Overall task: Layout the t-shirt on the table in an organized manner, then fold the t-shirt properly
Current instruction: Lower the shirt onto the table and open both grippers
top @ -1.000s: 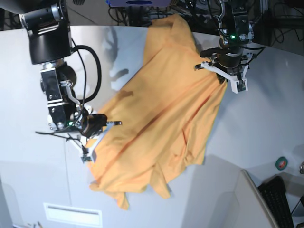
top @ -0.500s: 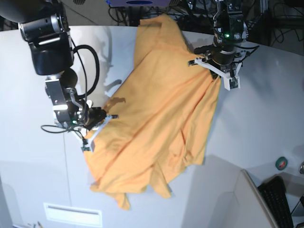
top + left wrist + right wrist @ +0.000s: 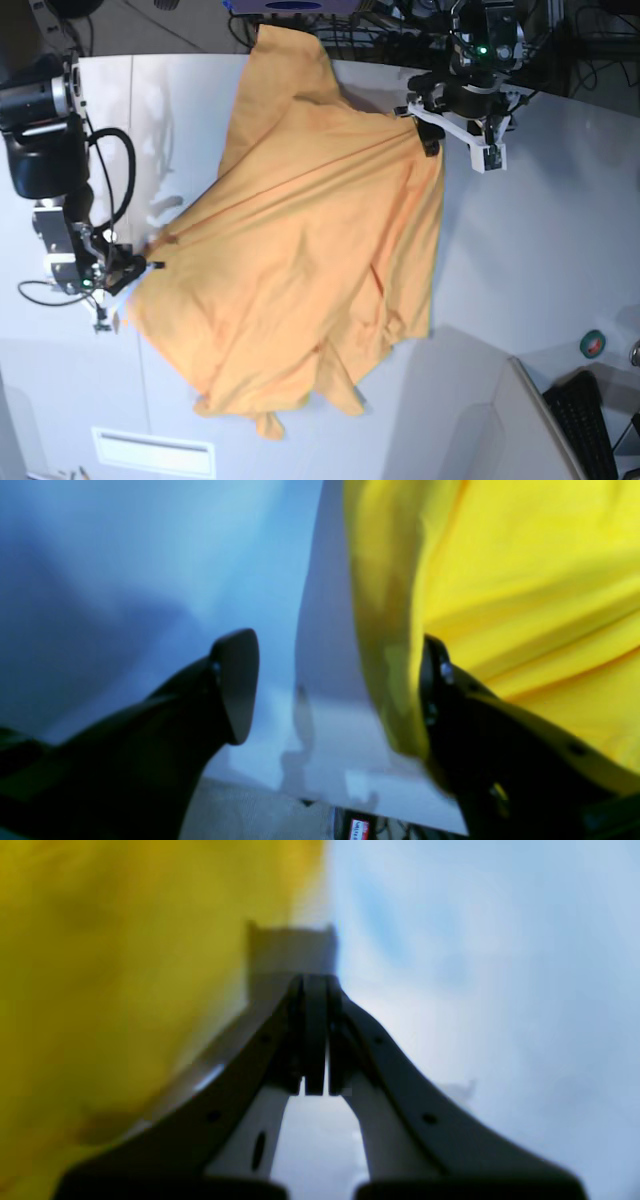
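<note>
green roll, maybe tape (image 3: 593, 344); black keyboard (image 3: 585, 425) beside it.

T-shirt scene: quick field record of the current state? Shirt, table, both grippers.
t-shirt: orange-yellow, spread diagonally, creased, not folded
table: off-white, shirt's top end reaches the far edge
left gripper: jaws apart, shirt edge against one finger, not clamped
right gripper: shut, at the shirt's edge; whether cloth is pinched cannot be told
fold: not started
</note>
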`<state>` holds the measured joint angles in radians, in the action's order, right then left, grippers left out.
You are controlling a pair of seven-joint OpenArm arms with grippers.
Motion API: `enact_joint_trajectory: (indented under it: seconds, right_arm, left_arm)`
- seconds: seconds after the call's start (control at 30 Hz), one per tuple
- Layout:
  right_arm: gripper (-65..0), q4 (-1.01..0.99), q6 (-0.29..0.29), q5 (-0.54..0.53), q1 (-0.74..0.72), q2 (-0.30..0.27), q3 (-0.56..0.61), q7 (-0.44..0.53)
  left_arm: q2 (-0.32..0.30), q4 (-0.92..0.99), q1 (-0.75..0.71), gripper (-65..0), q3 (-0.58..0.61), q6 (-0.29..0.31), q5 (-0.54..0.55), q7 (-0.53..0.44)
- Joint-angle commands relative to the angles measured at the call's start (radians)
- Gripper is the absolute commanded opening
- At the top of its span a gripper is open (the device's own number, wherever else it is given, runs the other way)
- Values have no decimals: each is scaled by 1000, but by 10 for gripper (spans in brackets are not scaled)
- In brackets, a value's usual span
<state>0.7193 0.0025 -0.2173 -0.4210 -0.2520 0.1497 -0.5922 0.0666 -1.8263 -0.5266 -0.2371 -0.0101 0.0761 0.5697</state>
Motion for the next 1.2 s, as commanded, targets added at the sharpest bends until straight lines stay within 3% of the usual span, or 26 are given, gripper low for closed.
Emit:
enact_joint_trajectory:
  seconds: [0.0,0.17,0.3,0.4,0.6,0.73,0.83,1.03,1.17]
  right_arm:
    - [-650,15,-3,0,-45,-25,-6,13]
    - [-650,27,-3,0,-46,-43,-8,5]
    - [-650,135,-3,-1,7,-42,-8,-24]
    - [-650,320,-3,-3,87,-31,-9,-79]
    - [-650,572,-3,-3,245,96,0,-162]
    - [-650,527,-3,0,279,185,0,-157]
    - [-650,446,-3,0,281,216,1,-154]
    - [-650,362,-3,2,279,201,0,-97]
    - [-650,356,-3,2,277,161,-6,-93]
  left_arm:
    - [-9,-31,3,-281,-17,-8,-5,-20]
    - [-4,-95,62,-281,-18,-8,-5,3]
    - [-4,-125,121,-281,-17,-8,-5,184]
    - [-4,-72,135,-283,-25,-8,-5,229]
    - [-6,17,141,-283,-26,-8,-5,203]
    - [-4,17,138,-283,-26,-3,-3,204]
    - [-4,-3,132,-283,-25,-3,18,204]
    - [-43,-5,176,-283,-17,-4,175,204]
    - [-46,73,328,-283,40,-6,87,206]
